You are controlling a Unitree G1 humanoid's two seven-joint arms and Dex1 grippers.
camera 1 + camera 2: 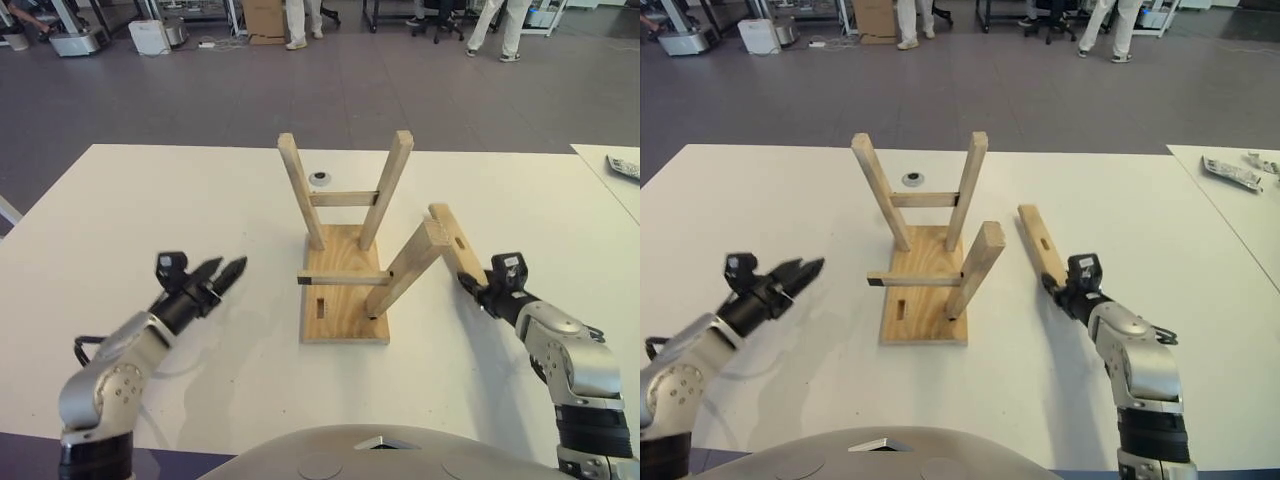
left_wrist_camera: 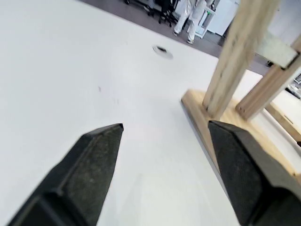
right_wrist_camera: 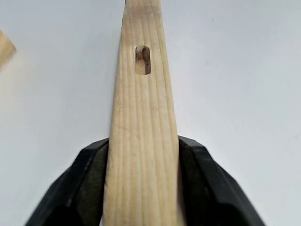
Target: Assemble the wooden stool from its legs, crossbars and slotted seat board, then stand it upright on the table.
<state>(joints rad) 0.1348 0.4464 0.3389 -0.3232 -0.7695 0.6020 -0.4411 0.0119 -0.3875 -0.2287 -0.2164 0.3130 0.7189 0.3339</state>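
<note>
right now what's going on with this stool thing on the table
The robot is partway through building a wooden stool. The seat board lies flat on the white table with three legs standing up from it. One crossbar joins the two far legs, and a second crossbar sticks out from the near one with its other end free. The right gripper is shut on the fourth leg, to the right of the board. The left gripper is open and empty, to the board's left.

Pale seat board (image 1: pixel 912 322) lies flat at centre, three legs (image 1: pixel 967 190) standing in it; fourth leg (image 1: pixel 1038 240) lies flat at right.
</note>
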